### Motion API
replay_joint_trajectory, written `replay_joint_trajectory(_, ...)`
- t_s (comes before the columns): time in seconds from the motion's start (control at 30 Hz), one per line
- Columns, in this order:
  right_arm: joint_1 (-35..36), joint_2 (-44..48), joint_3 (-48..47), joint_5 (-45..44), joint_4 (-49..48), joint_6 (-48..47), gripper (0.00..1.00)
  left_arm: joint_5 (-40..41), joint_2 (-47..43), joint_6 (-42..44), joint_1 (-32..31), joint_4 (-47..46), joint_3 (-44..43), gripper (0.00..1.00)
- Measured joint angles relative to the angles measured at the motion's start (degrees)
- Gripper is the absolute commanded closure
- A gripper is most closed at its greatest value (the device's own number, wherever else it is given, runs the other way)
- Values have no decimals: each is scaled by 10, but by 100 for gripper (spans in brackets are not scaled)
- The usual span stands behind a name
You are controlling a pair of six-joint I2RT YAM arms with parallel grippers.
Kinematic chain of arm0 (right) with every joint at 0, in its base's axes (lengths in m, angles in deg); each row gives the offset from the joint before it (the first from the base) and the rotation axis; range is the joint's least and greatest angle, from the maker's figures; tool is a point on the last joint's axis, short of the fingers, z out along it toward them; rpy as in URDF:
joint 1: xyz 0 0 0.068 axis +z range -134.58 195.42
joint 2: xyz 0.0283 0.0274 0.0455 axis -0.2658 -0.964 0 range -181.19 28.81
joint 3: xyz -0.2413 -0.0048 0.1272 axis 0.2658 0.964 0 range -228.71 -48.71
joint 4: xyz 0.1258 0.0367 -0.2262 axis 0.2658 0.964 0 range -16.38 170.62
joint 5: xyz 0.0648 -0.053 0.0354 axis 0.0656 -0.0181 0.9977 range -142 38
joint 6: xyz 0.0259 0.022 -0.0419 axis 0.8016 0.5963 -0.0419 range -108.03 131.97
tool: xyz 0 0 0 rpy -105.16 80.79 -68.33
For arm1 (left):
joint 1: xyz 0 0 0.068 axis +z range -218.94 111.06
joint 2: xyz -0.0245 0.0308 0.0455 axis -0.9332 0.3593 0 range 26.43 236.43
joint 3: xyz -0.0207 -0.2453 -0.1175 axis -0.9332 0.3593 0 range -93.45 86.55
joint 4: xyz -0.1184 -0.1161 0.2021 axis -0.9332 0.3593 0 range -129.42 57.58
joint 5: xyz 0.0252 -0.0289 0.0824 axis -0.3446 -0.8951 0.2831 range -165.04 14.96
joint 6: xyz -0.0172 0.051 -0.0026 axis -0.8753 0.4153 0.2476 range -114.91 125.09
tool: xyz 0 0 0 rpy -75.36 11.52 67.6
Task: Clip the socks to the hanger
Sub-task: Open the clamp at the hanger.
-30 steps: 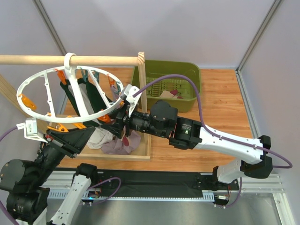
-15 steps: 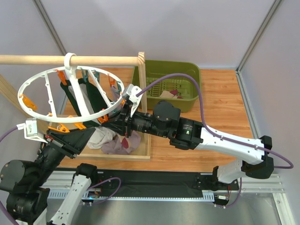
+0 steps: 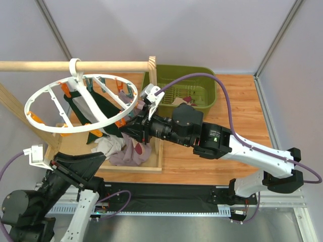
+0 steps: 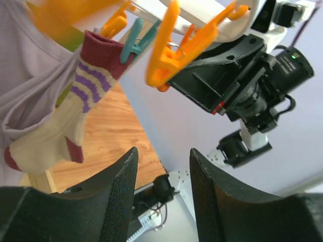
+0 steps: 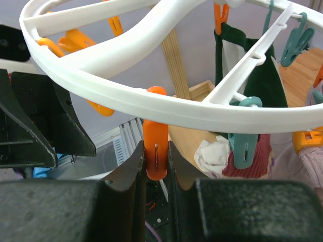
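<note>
Hanger (image 3: 95, 107) hangs above wooden tabletop (image 3: 242, 101), walls (image 3: 176, 30) apparently grey.

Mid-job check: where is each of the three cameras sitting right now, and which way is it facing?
Top external: high behind the bases, looking down on the hanger, wooden rod and green bin; left arm and right arm both show.
Left wrist: under the ring, tilted up at a clipped striped sock; open left gripper at the bottom, right arm beyond.
Right wrist: beside the rim, facing across beneath it; right gripper pinches an orange clip.
Shared: all three show the hanger's white ring.
</note>
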State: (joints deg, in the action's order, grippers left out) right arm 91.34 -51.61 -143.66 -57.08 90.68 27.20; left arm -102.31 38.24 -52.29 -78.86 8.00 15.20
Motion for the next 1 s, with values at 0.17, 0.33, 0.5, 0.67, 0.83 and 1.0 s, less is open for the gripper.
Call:
replay_joint_trajectory(0.17, 0, 1, -17, -14, 30, 0, 100, -87, 1, -15, 116, 38, -37, 46)
replay_joint_trajectory(0.33, 0, 1, -19, -20, 45, -1, 100, -166, 22, -19, 203, 46, -132, 45)
replay_joint_trajectory(0.5, 0, 1, -24, -20, 66, -3, 100, -210, 53, -31, 218, 13, -175, 44)
replay_joint_trajectory(0.67, 0, 2, -38, -18, 89, -6, 100, -249, 110, -38, 256, 9, -191, 46)
replay_joint_trajectory(0.83, 0, 3, -55, -12, 116, -7, 100, -263, 183, -7, 270, 55, -228, 41)
replay_joint_trajectory(1.0, 0, -2, -80, -12, 137, -14, 100, -269, 223, 20, 265, 93, -279, 41)
